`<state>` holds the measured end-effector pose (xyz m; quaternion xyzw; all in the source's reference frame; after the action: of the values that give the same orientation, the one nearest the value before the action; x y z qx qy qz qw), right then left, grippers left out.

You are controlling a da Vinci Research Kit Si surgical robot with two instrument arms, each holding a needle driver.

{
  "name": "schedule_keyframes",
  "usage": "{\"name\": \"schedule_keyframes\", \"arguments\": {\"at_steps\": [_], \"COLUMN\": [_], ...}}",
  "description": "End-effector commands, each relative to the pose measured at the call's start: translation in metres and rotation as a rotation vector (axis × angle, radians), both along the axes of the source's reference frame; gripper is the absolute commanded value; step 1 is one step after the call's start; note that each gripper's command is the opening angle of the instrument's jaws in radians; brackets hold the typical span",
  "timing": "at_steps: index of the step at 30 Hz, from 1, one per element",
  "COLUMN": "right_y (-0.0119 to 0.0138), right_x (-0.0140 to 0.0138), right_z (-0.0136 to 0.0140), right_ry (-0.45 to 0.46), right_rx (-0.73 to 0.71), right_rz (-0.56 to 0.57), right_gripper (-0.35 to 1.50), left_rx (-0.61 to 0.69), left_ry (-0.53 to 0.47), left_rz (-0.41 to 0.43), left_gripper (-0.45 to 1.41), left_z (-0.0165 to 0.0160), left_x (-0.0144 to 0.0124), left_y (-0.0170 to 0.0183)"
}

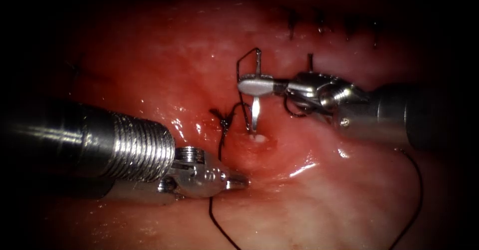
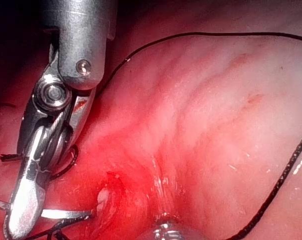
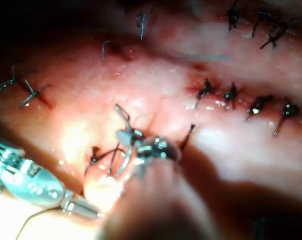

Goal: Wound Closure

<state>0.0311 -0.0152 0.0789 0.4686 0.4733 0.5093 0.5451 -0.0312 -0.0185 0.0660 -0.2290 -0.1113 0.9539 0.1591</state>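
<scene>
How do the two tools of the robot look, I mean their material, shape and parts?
Both are bare silver metal. The left tool has a dark smooth shaft, then a ribbed, thread-like collar, a round pivot screw and short tapered jaws. The right tool has a dark shaft, a shiny wrist with a small screw head and thin cables at the joint, and flat, rounded jaws.

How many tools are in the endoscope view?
2. The left tool, jaws shut on the tissue by the wound, sits lower left; the right tool, at right, grips the needle mid-curve, tip at the tissue.
</scene>
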Motion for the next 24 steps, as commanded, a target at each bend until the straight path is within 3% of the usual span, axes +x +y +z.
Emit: {"name": "schedule_keyframes", "arguments": {"at_steps": [1, 8, 14, 17, 24], "right_y": [-0.0001, -0.0021, -0.0057, -0.0059, -0.0072], "right_x": [0.0008, 0.0016, 0.0020, 0.0018, 0.0020], "right_z": [0.0002, -0.0009, -0.0039, -0.0056, -0.0060], "right_ry": [0.002, 0.037, 0.030, 0.012, 0.011], "right_rx": [0.027, 0.119, 0.128, 0.140, 0.178], "right_rz": [0.001, -0.033, -0.070, -0.078, -0.091], "right_gripper": [-0.35, -0.35, -0.35, -0.35, -0.35], "left_rx": [0.000, 0.002, 0.008, 0.008, 0.006], "left_ry": [0.000, -0.003, -0.007, -0.007, -0.006], "left_rz": [0.001, 0.003, 0.007, 0.007, 0.008], "left_gripper": [-0.16, -0.15, -0.11, -0.13, -0.13], "left_z": [0.0005, 0.0003, -0.0002, -0.0002, 0.0000], "left_x": [-0.0006, -0.0002, 0.0005, 0.0006, 0.0009], "left_y": [-0.0001, 0.0001, 0.0006, 0.0006, 0.0008]}}
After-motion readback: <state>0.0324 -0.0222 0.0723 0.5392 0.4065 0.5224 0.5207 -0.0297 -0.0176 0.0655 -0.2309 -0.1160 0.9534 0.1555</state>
